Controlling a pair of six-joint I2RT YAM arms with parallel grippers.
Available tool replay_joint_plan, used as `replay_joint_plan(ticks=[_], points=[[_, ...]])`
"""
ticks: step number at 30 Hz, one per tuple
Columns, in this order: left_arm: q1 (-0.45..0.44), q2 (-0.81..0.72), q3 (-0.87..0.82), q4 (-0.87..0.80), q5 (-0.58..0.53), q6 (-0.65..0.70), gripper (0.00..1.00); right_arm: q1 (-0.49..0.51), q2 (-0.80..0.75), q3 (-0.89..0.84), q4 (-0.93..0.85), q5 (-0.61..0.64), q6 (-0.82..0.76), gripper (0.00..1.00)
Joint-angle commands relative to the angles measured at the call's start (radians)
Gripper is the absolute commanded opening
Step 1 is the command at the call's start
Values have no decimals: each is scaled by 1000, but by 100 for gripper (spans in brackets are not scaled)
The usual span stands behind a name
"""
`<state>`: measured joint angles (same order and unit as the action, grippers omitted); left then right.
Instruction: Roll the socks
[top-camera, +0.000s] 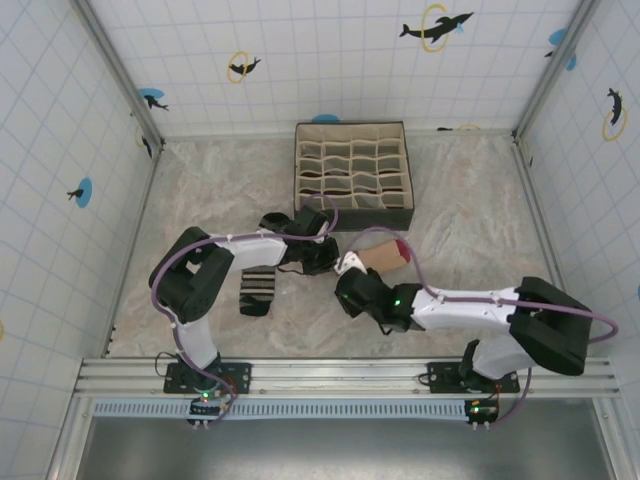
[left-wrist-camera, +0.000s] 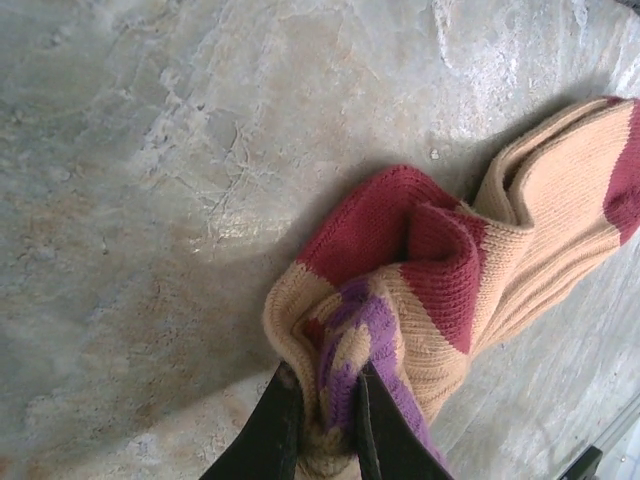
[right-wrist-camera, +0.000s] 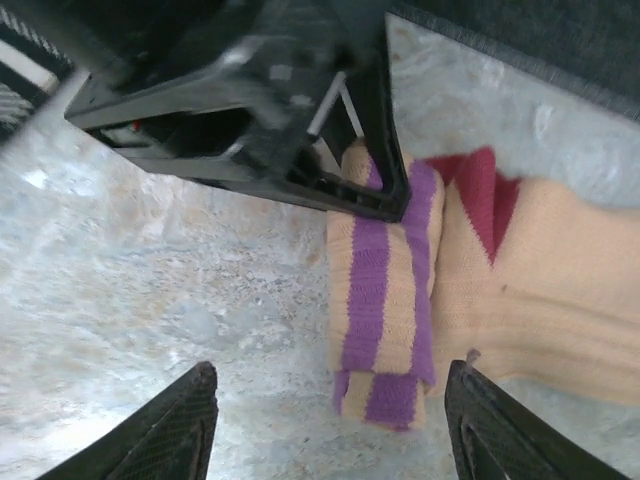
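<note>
The peach sock (top-camera: 383, 254) lies crumpled on the marble table in front of the divided box; it has a dark red heel and toe and purple stripes at the cuff. My left gripper (left-wrist-camera: 325, 420) is shut on the bunched striped cuff (left-wrist-camera: 350, 345), holding that end folded over the dark red part. In the right wrist view my left gripper's fingers (right-wrist-camera: 385, 190) pinch the top of the striped fold (right-wrist-camera: 385, 290). My right gripper (right-wrist-camera: 330, 420) hovers open just before that fold, one finger on each side, touching nothing. The black sock with grey-white stripes (top-camera: 257, 290) lies flat to the left.
A dark fabric organiser box (top-camera: 352, 127) with several small compartments stands at the back centre, its front wall close behind the peach sock. The arms meet close together mid-table. Tiled walls enclose the table on three sides.
</note>
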<state>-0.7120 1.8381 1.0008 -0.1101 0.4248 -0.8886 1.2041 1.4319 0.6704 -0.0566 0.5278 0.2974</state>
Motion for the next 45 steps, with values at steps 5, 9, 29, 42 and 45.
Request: replay_joint_plan(ticks=[5,9,29,42,45], points=[[11,-4,15,-105,29,39,0,143,233,136,-78,441,-192,60],[15,-4,15,-119,32,49,0,150,320,167,-87,461,-205,59],[16,-39,-16,-124,29,61,15,85,424,114,-23,384,-141,8],[47,-97,-75,-57,28,14,66,-15,294,-58,77,51,-8,0],[48,-132,-109,-2,19,-6,67,-54,256,-96,117,-45,21,0]])
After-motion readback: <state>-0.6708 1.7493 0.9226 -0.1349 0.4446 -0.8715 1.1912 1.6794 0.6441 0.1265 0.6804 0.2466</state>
